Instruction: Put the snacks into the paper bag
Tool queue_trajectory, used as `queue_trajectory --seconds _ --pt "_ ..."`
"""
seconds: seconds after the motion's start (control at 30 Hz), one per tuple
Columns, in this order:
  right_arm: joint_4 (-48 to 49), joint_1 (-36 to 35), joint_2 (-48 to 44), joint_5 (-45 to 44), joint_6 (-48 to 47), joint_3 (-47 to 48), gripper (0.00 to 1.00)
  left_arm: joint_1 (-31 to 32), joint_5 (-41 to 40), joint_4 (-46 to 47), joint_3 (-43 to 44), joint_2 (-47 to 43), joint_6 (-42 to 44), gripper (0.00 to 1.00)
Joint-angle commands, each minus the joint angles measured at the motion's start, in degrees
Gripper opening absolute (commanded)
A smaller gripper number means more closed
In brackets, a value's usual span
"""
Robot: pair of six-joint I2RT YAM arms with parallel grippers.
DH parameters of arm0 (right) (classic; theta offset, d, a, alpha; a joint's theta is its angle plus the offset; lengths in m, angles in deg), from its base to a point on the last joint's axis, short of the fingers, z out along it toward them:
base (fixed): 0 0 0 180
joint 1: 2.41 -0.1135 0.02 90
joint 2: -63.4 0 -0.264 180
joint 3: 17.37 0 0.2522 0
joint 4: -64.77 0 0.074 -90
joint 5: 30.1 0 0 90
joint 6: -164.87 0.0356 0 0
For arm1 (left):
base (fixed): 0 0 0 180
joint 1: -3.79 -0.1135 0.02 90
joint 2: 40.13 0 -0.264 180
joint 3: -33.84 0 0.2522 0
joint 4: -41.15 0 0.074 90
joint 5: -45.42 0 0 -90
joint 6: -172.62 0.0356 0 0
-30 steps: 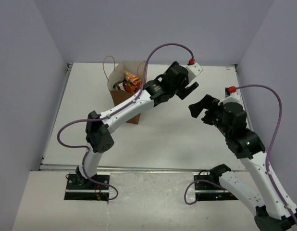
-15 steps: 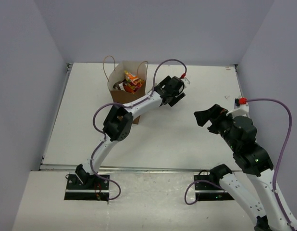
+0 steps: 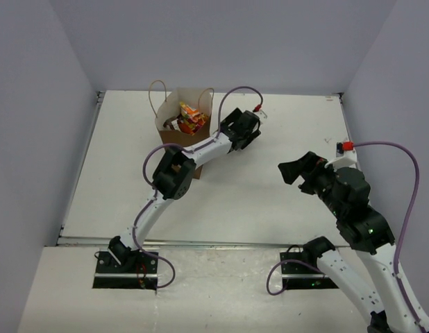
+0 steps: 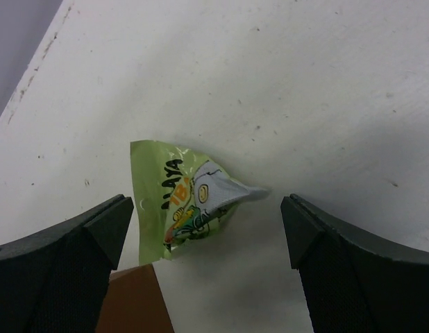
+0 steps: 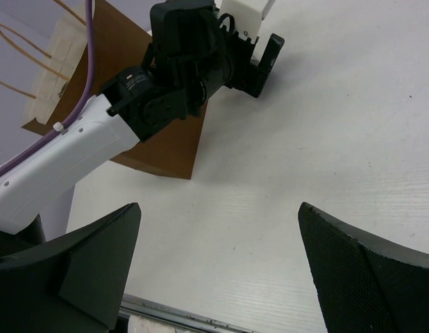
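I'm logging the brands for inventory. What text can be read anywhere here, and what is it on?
"AYA": black letters on the green packet; the start of the word is lost in a crease.
"18": orange number beside those letters, same packet.
Smaller print on that packet: too blurred to read.
Snacks in the bag: print too small to read.
Bag: no print visible.

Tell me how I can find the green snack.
Find the brown paper bag at the back of the white table. Right by its corner, the green packet lies on the table under the open left tool. Unlike the orange snacks inside the bag, it is pale green with a cartoon.
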Motion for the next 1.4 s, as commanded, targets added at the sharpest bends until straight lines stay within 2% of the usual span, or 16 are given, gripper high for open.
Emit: queue_trajectory --seconds 0.0,0.07,0.17,0.2,0.27,0.3,0.47,0.63,0.9,1.07,1.17,1.37 --pt "1.17 0.17 0.39 1.19 0.18 -0.66 0.98 -1.38 -2.75 5.48 2.28 1.42 1.43 0.97" --pt "1.17 0.17 0.92 1.19 0.18 -0.4 0.98 -1.82 -2.75 5.31 2.98 2.56 1.43 0.95" --pt "1.26 0.09 1.1 0.93 0.18 -0.31 0.98 -2.35 -1.7 3.82 3.95 3.71 1.34 0.75" --pt "1.43 0.09 1.18 0.93 0.18 -0.31 0.98 -2.44 -0.74 3.64 3.86 3.8 1.17 0.54" --pt "1.87 0.17 1.36 1.01 0.18 -0.31 0.98 -2.35 0.49 2.77 3.77 3.54 0.99 0.27" --pt "2.22 0.17 1.54 1.36 0.27 -0.39 0.98 -2.27 1.89 2.15 3.51 3.1 0.21 0.01" --pt "2.84 0.09 1.98 2.33 0.79 -1.01 0.98 0.89 0.52 8.01 -4.83 -4.98 2.03 0.0" --pt "2.75 0.17 -0.74 -0.2 0.88 -0.83 0.98 4.32 1.11 5.85 -2.56 -11.57 1.7 0.0" --pt "1.26 0.17 -7.42 -5.04 2.46 -1.1 0.98 7.58 8.4 4.35 -5.89 -25.27 -6.38 0.0" --pt "2.49 0.17 -15.41 -8.56 3.17 -2.59 0.98 7.58 14.46 3.64 -9.75 -32.66 -13.86 0.0" --pt "3.63 0.17 -17.27 -8.92 2.82 -3.73 0.97 7.58 18.77 6.09 -14.49 -38.99 -17.55 0.0" --pt "3.28 0.17 -14.9 -7.34 3.43 -4.44 0.97 7.4 27.39 13.56 -24.78 -53.84 -21.51 0.0"
